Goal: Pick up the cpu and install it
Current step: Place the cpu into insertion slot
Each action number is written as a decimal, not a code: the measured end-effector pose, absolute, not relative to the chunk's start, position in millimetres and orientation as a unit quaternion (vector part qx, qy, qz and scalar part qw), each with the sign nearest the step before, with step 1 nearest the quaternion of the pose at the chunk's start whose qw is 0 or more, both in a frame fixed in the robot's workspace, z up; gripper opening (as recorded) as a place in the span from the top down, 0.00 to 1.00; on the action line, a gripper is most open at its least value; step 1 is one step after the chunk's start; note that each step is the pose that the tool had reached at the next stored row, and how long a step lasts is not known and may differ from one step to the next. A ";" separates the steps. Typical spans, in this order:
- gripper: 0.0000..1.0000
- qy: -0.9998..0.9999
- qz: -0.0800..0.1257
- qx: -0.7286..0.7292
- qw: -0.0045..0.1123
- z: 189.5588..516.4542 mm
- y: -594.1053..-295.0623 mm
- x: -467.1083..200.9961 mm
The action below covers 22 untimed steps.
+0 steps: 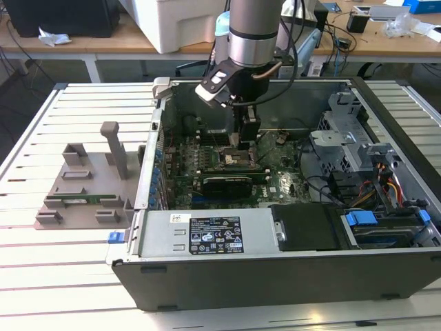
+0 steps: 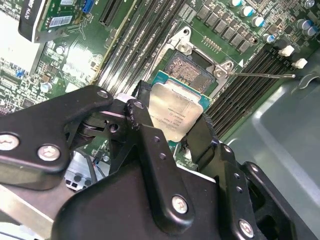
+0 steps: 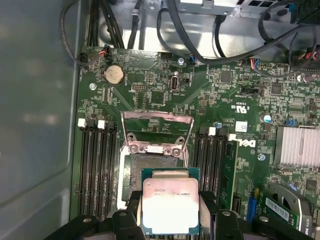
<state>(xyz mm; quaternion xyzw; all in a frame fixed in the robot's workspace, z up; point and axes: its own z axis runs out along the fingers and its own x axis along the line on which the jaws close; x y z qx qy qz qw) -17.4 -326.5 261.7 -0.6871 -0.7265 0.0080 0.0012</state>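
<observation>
Half hidden in the first wrist view: the black square socket [image 3: 150, 167] with its metal surround, near part covered by the small flat square cpu [image 3: 170, 202] with a silvery metal top and a thin green rim. Far part of the socket bare, with the silvery hinged load frame [image 3: 157, 130] tipped up just beyond it. One edge of the cpu just inside the picture border. Impossible to tell whether the cpu touches the socket or hangs just above it.

In the second wrist view, much of the green motherboard [image 2: 75, 55] beside the socket [image 2: 187, 70] masked by the black arm links. In the exterior view, the area right over the socket [image 1: 231, 158] blocked by the arm, deep inside the open grey metal computer case [image 1: 386, 103] lying on the white slatted surface [image 1: 69, 276].

Black two-fingered claw [image 2: 171, 116] clamped on the cpu [image 2: 176, 111], jaws spread no wider than the chip. Black fingers [image 2: 142, 125] pressed against two opposite edges, silvery top left uncovered between them. Same grip seen in the first wrist view, claw [image 3: 170, 215] around the chip at the near edge of the socket. In the exterior view, claw [image 1: 238, 141] directly above the socket.
</observation>
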 end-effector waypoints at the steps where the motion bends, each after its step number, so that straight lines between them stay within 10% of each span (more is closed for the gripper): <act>1: 0.46 -0.724 0.008 -0.690 0.001 261.7 -326.4 -17.4; 22: 0.46 -0.685 0.008 -0.728 0.002 253.3 -323.8 -17.4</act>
